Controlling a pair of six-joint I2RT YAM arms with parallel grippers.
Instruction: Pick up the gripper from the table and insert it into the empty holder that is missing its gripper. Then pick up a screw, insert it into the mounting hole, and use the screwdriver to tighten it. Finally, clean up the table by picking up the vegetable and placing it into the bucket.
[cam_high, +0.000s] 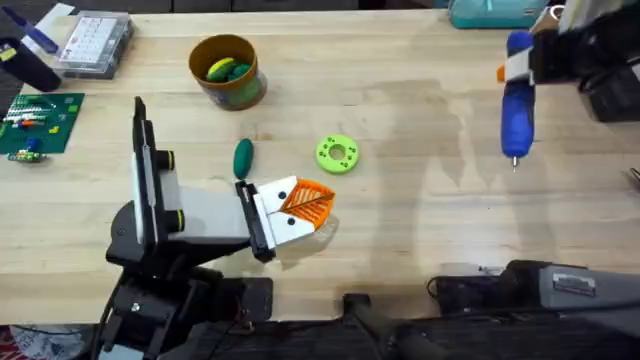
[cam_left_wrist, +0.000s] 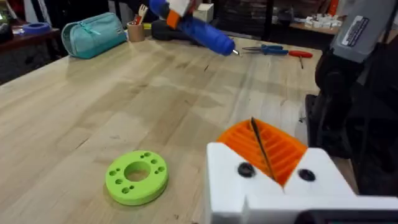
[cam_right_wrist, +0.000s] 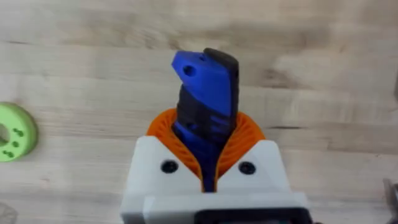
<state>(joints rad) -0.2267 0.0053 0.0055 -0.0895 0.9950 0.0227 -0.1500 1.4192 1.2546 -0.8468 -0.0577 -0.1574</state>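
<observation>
right wrist: right claw (cam_right_wrist: 208, 177) clamps screwdriver (cam_right_wrist: 205, 93) | overhead: vegetable (cam_high: 243, 157) | left claw (cam_high: 305, 203) closed, empty

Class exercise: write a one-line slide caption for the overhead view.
Right gripper holds the blue screwdriver above the table while the shut left gripper sits near the green vegetable.

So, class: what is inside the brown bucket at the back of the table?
The bucket holds a yellow piece and a green piece, side by side. Whatever lies beneath them is covered.
</observation>
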